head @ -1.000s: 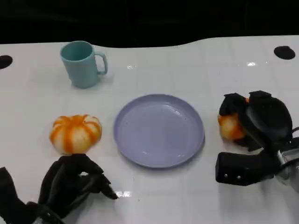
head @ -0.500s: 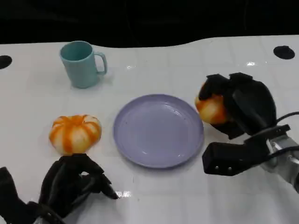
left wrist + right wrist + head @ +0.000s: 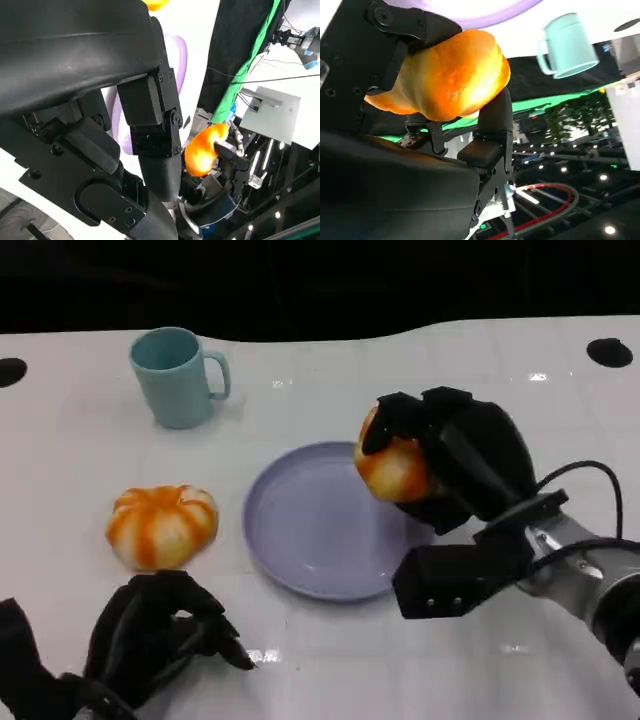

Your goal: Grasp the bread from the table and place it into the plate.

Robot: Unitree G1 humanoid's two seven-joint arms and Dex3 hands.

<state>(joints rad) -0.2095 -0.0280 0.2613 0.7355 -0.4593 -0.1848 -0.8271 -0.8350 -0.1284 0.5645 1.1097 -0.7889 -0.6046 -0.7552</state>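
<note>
On the white bench (image 3: 330,660), in the head view, you see your right hand (image 3: 455,465) gripping the bread (image 3: 392,468), an orange and white roll, with the fingers closed around it. The bread is lifted and sits over the right edge of the purple plate (image 3: 310,525), not resting in it. A second striped roll (image 3: 161,525) lies on the bench left of the plate, and a teal mug (image 3: 176,375) stands behind it. Your left hand (image 3: 155,635) rests low at the near left, fingers curled in and holding nothing.

In the left wrist view, you see the bread (image 3: 202,152) beyond the black fingers (image 3: 155,145), in the other hand.

In the right wrist view, the bread (image 3: 447,75) is clamped in the fingers (image 3: 395,30), with the plate rim (image 3: 485,12) and the mug (image 3: 567,45) beyond.
</note>
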